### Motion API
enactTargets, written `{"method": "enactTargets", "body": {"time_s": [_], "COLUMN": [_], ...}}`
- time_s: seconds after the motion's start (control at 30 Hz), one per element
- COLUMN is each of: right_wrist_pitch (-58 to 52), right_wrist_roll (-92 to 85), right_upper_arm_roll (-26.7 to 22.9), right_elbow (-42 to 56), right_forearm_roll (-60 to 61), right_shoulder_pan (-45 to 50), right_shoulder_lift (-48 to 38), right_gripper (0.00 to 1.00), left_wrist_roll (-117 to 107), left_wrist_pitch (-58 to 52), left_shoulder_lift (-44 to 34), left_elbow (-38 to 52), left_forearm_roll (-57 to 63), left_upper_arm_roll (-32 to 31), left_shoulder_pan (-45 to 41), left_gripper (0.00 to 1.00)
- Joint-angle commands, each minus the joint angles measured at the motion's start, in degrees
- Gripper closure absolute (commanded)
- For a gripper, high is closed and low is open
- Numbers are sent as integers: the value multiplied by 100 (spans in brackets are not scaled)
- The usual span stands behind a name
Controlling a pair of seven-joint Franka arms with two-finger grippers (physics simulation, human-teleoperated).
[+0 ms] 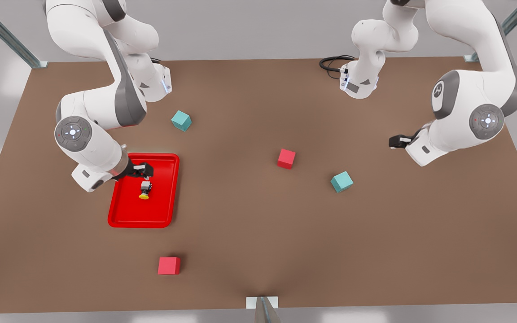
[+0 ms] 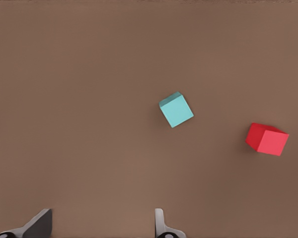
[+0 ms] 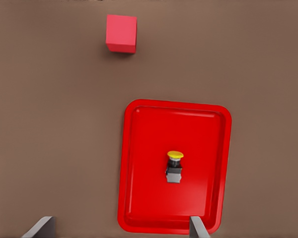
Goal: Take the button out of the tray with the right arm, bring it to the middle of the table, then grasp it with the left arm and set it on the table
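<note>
1. Front view: the button (image 1: 145,189) lies inside the tray (image 1: 119,218), just beside the right gripper (image 1: 144,170), untouched.
2. Left wrist view: the left gripper (image 2: 97,224), fingers spread, hangs above the table (image 2: 79,99).
3. Right wrist view: the button (image 3: 174,167) lies mid-tray, ahead of the right gripper's parted fingers (image 3: 197,227).

Colours across a matte brown flat tabletop (image 1: 249,251), lit paler toward its middle.

A shallow bright red rectangular tray (image 1: 166,188) on the front view's left holds a tiny push-button (image 1: 145,189) with a round yellow cap on a grey-and-black body. Two teal cubes sit apart, one far left of centre (image 1: 181,120), one right of centre (image 1: 342,181); two red cubes match the tray's hue, one mid-table (image 1: 286,158), one near (image 1: 169,265). Both jointed arms, the right arm (image 1: 92,103) and the left arm (image 1: 474,103), are white with grey joint bands, ending in black grippers (image 1: 142,170) (image 1: 394,141).
</note>
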Motion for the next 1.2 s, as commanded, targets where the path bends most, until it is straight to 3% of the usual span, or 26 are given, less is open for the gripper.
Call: {"method": "enactTargets", "body": {"time_s": [0.0,0.1,0.23,0.37,0.43,0.6,0.77,0.87,1.17], "right_wrist_pitch": [61,70,96,2011,2442,4728,5018,6064,6055], "right_wrist_roll": [478,452,364,100,74,-278,-1376,-1324,-1280], "right_upper_arm_roll": [1,1,-34,-43,-34,-34,1,1,1], "right_elbow": [11,-24,-138,-1474,-1773,-3127,-3294,-4041,-4647], "right_forearm_roll": [8,-79,-53,-141,-264,-308,-317,-317,-317], "right_shoulder_pan": [6,287,-240,-828,-1066,-1092,-1092,-1119,-1180], "right_shoulder_lift": [-6,29,652,714,1013,1057,1031,987,574], "right_gripper": [0,0,0,0,0,0,0,0,0], "left_wrist_roll": [3,-6,-14,-14,-14,-14,-14,-14,-32], "left_wrist_pitch": [247,247,265,326,326,344,344,344,317], "left_shoulder_lift": [5,5,295,321,321,374,427,462,453], "left_elbow": [5,5,295,295,295,295,295,295,295], "left_forearm_roll": [45,45,36,45,54,54,45,45,36], "left_upper_arm_roll": [-32,-49,-49,-41,-41,-41,-41,-41,-49], "left_shoulder_pan": [24,24,-12,-20,-29,-29,-20,-20,-47], "left_gripper": [0,0,0,0,0,0,0,0,0]}}
